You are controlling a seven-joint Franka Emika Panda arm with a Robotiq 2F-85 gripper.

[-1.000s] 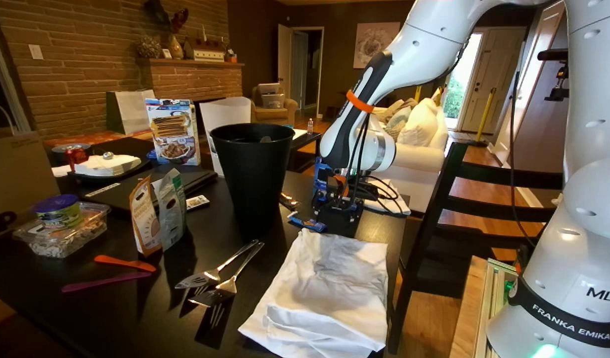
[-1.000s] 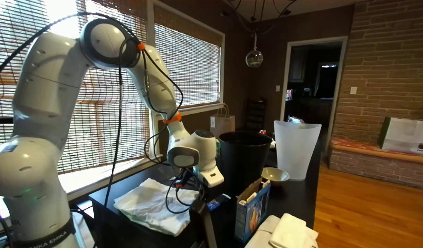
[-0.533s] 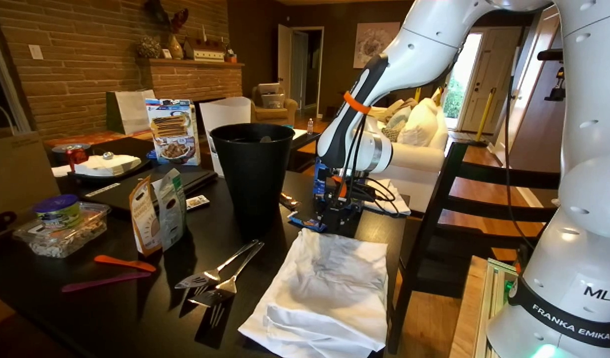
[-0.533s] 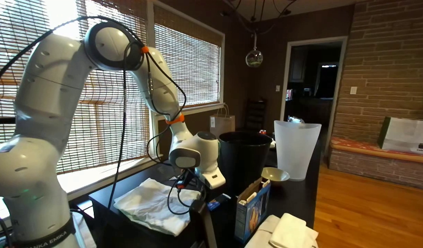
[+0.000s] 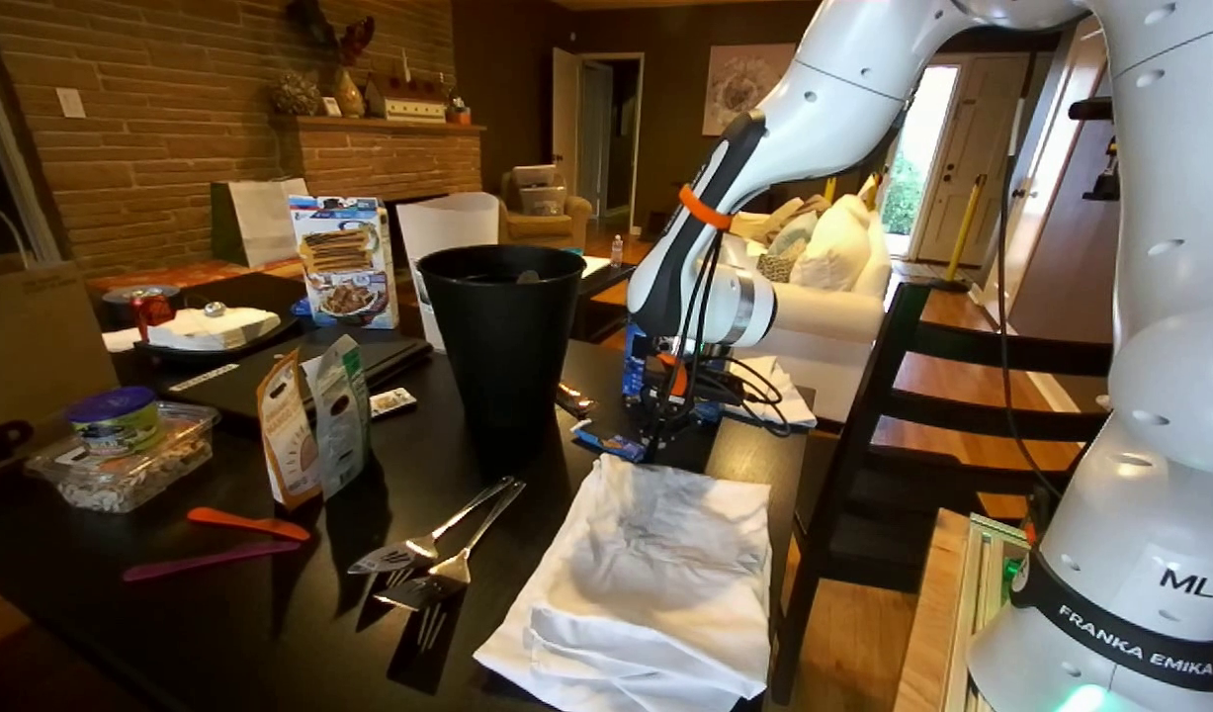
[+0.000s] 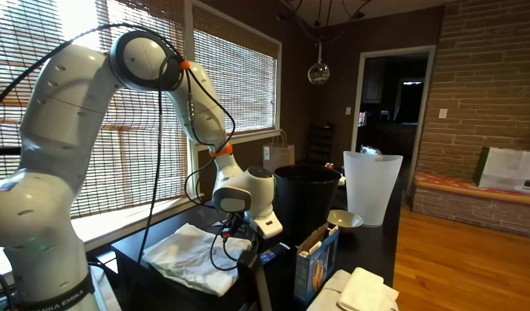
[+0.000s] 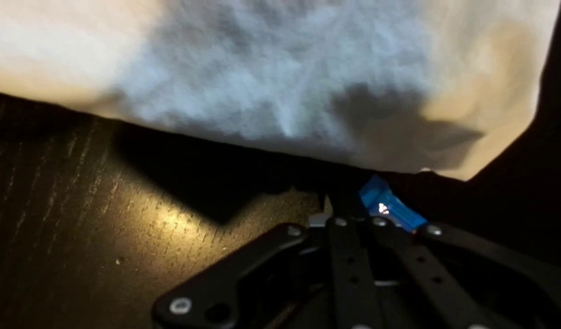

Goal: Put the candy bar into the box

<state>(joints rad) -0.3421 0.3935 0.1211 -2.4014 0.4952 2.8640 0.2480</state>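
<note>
I see the shiny blue-wrapped candy bar [image 7: 396, 209] on the dark wooden table [image 7: 79, 256], right by the tips of my black two-fingered gripper [image 7: 353, 209]. They're together, not clamped on it; the open blue cardboard box [image 6: 320, 268] stands near.

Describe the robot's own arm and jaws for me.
The arm is white, with smooth, rounded segments and black trim. Orange bands gather black cables outside it. A black collar near the base reads FRANKA EMIKA in white; dark letters ML stand above it, and a green light glows below. The jaws are black linked bars with silvery screws.
</note>
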